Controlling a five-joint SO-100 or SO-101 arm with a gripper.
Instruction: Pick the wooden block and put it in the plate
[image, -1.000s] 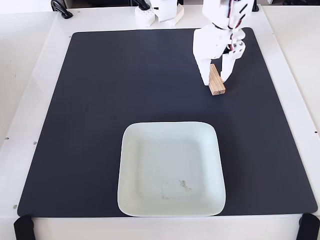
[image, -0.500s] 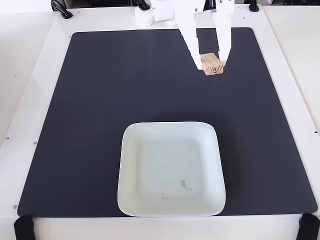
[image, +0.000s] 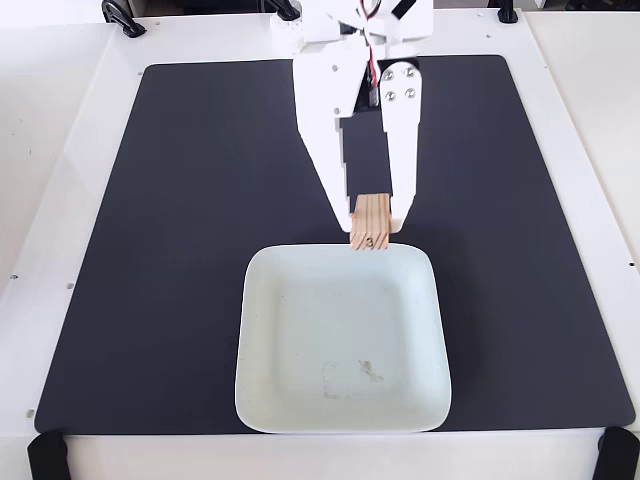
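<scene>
wooden block (image: 371, 221) sits clamped betw. the two white fingers of the gripper (image: 373, 222), jaws closed on its long sides. fixed view, looking down on the table. block is light tan w/ grain lines running along its length; the end facing the camera carries a "3". block's near end overlaps the far rim of the plate (image: 262, 330), approx. at the middle of that rim, slightly right of centre; whether block touches the rim or hangs above it cannot be told from this angle. most of the block lies over the mat side of the rim, not over the plate's inner area. plate is pale mint-white, square w/ rounded corners and raised rim, lying flat on the black mat (image: 180, 220) toward the near edge of the mat. small smudge (image: 368, 371) plus a faint square mark on plate surface, lower centre. nothing else lies in the plate. arm (image: 345, 60) is white, enters from top of view, red wire visible near the wrist. mat lies on a white table (image: 60, 150). black clamps at the table's far edge and near corners.
</scene>
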